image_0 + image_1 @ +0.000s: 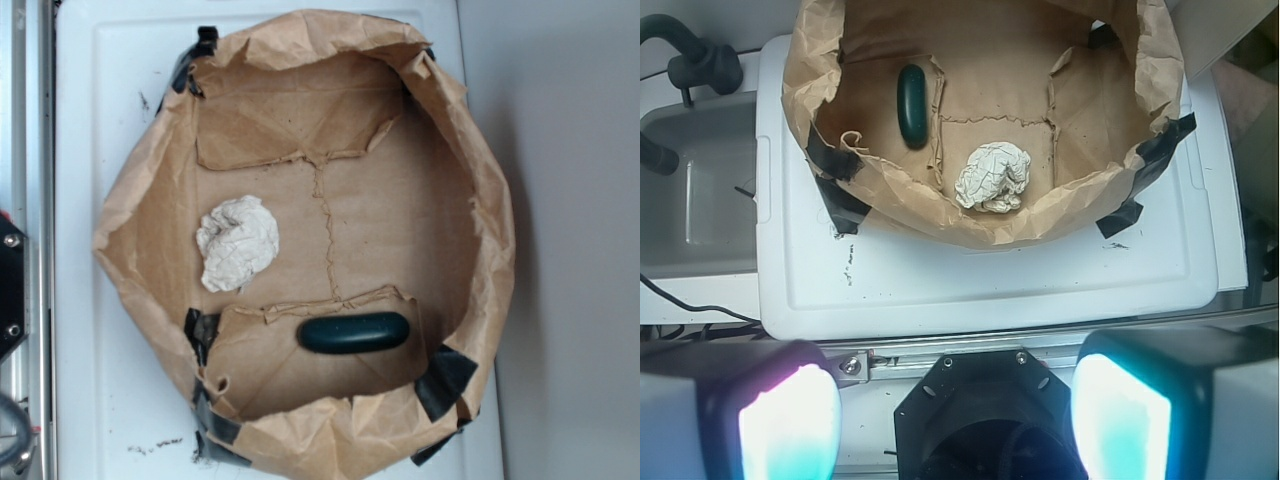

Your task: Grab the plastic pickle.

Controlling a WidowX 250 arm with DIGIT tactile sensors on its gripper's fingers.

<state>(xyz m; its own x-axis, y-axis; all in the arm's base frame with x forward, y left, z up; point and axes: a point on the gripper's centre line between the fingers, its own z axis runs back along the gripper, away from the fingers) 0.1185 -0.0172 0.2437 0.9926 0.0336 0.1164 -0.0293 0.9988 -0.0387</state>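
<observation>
Spreading wide at the bottom of the wrist view, the gripper (955, 420) has its two glowing fingers (785, 425) far apart with nothing between them, hanging above the near edge of the white lid (990, 280) that carries everything. On that lid sits a brown paper tray (480, 200) with crumpled walls, its corners taped black. The plastic pickle (353, 332) lies flat on the tray floor, close to one wall and near a taped corner (smooth, glossy, dark green, a capsule with rounded ends). A crumpled off-white paper ball (236, 243) rests apart from it, nearer the tray's middle.
</observation>
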